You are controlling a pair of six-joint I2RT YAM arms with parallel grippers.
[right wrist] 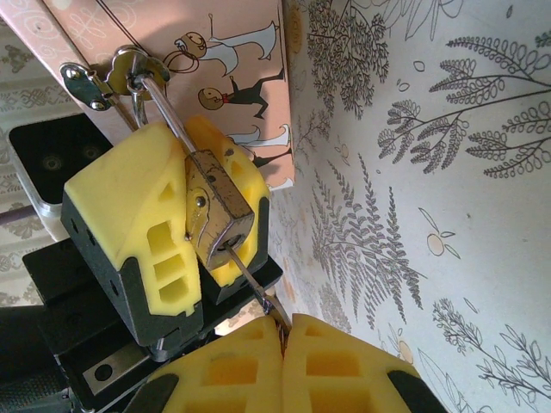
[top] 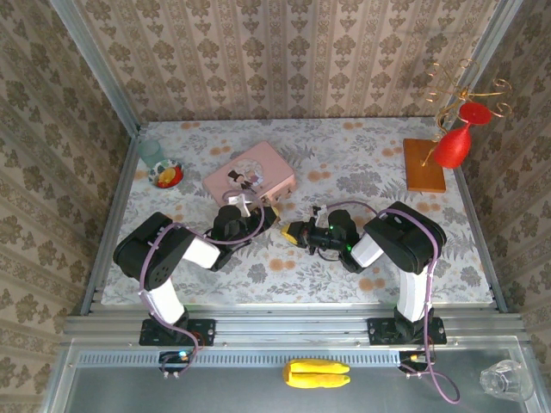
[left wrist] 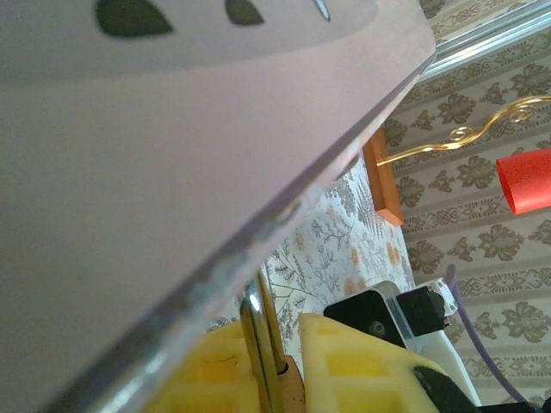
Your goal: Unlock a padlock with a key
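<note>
Top view: both arms reach in to the near edge of the pink tin (top: 254, 172), which lies on the floral bench (top: 362, 172) left of centre.

Left claw (right wrist: 185, 163): closed on the padlock (right wrist: 219, 215). Its yellow fingers (right wrist: 129, 206) clamp the brass body from both sides. The padlock sits just off the tin's near side, tilted, keyhole end facing the right arm.

Shackle (right wrist: 164, 112): silvery and threaded through the metal hasp (right wrist: 112, 73) on the tin's edge, so the padlock hangs from the tin. Whether the shackle is seated in the body or released, I cannot tell.

Key (right wrist: 254, 284): its thin shaft is in the keyhole at the bottom of the brass body. The other end disappears between the right fingers.

Right claw (right wrist: 282, 344): closed on the key, pads pressed together with almost no gap. It lies low over the bench and points left at the padlock.

Left wrist view: the tin's pale pink side fills the upper frame. The shackle rises between the two yellow fingers at the bottom edge.

Elsewhere: a red wine glass (top: 454, 142) hangs upside down on a gold wire rack (top: 461, 82) with a wooden base (top: 424, 165), far right of the bench. All of that is well apart from the arms.
</note>
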